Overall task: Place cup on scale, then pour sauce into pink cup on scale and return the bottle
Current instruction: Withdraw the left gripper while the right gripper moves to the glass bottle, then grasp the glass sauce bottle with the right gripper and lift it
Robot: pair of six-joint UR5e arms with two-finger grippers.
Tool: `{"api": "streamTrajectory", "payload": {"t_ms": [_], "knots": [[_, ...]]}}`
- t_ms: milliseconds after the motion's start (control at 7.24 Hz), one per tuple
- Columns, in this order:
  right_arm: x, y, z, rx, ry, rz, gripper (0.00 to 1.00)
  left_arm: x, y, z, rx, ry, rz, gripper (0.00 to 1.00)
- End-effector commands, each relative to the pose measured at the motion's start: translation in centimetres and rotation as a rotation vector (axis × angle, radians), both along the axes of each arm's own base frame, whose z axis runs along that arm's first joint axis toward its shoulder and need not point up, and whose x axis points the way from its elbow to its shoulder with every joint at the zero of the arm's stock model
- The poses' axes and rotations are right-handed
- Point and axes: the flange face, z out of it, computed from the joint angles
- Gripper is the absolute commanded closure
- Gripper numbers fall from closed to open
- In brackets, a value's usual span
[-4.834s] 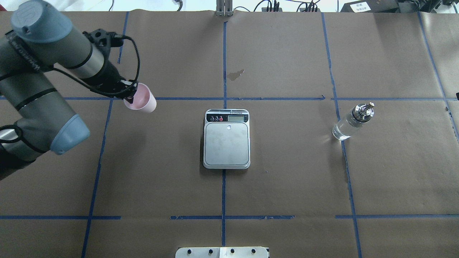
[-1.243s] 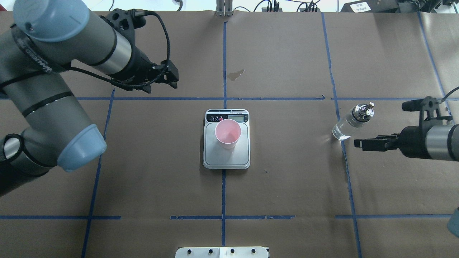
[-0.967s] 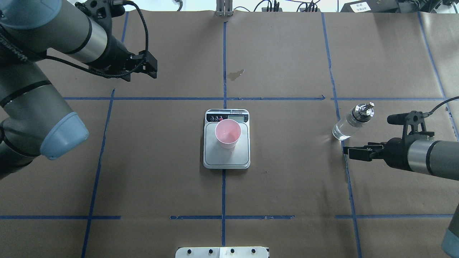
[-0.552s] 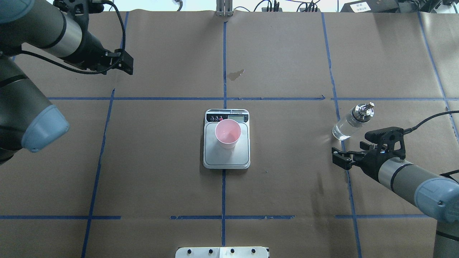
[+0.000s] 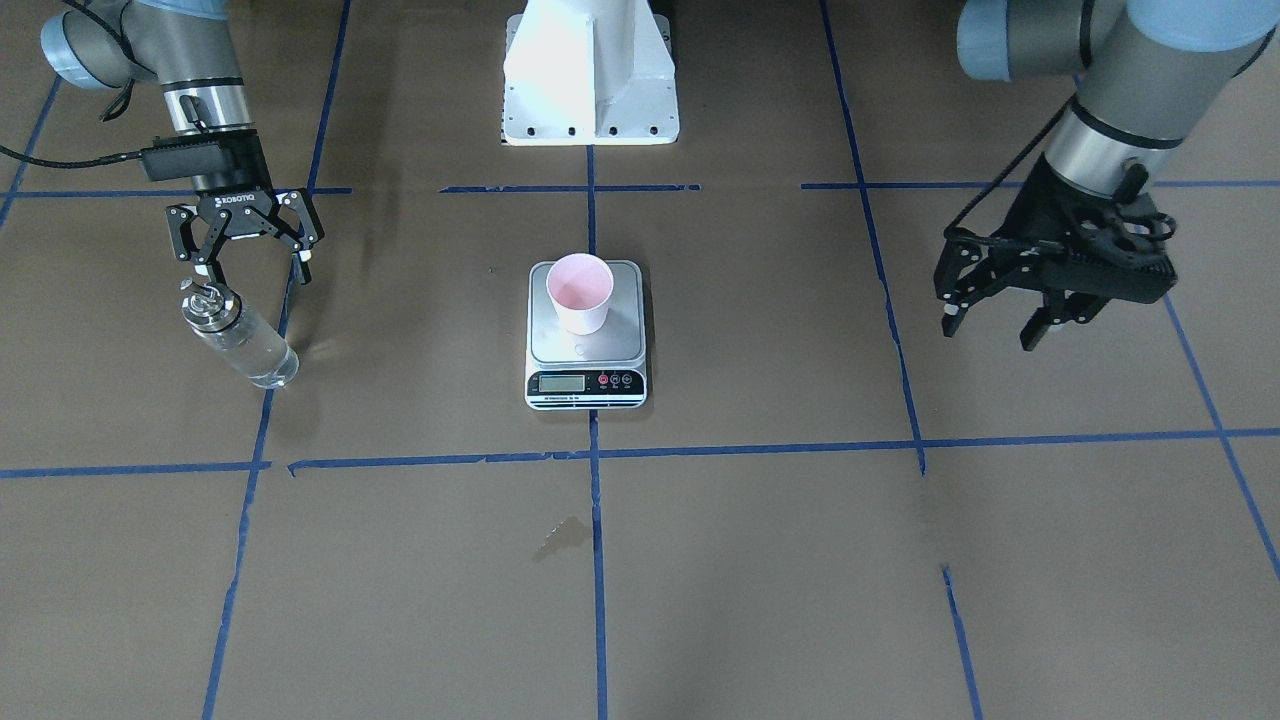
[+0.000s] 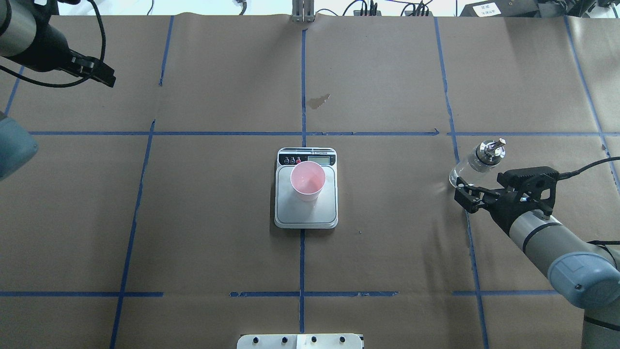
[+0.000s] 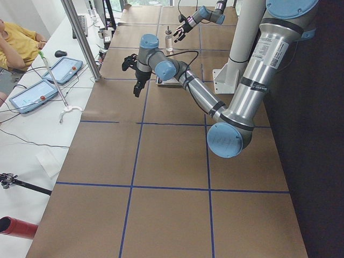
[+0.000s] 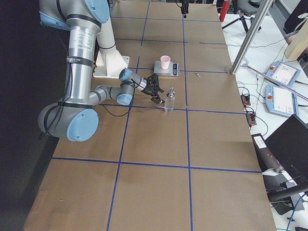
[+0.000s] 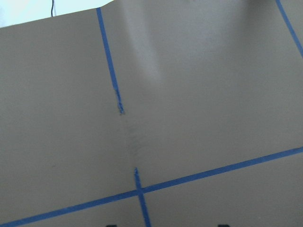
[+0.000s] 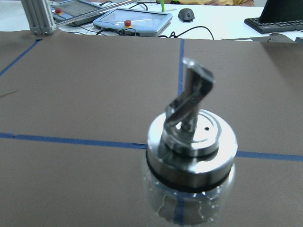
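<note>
The pink cup (image 6: 307,180) stands upright on the steel platform of the scale (image 6: 306,213), also in the front view with the cup (image 5: 579,292) on the scale (image 5: 586,345). The clear glass bottle (image 6: 477,164) with its silver pourer stands on the table at the right; the clear sauce shows inside it. My right gripper (image 6: 466,196) is open, close on the near side of the bottle (image 5: 238,335), not around it. The right wrist view shows the bottle's cap (image 10: 189,156) close and centred. My left gripper (image 5: 990,332) is open and empty, far left of the scale.
Brown paper with blue tape lines covers the table. A dark stain (image 6: 318,101) lies beyond the scale. The robot's white base (image 5: 588,70) stands on the near side of the scale. An operator (image 7: 16,43) and tablets are beyond the table's far edge.
My left gripper set the cup on the scale, let go and drew back to the far left. My right arm came in and swung its open gripper up to the bottle.
</note>
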Motion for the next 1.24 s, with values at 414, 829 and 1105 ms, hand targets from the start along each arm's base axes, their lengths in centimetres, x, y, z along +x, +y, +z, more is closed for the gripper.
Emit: {"api": "streamTrajectory", "payload": {"t_ms": [414, 829, 1105], "knots": [[-4.5, -1.5, 1.9, 0.035, -0.027, 0.166, 0.01, -2.3, -0.4, 0.5, 0.027, -0.02, -0.007, 0.23], [-4.7, -1.7, 2.7, 0.033, -0.01, 0.167, 0.01, -2.7, -0.5, 0.4, 0.027, -0.02, -0.015, 0.23], [-5.0, -1.7, 3.2, 0.042, 0.021, 0.155, 0.01, -2.7, -0.5, 0.4, 0.027, -0.019, -0.017, 0.23]]}}
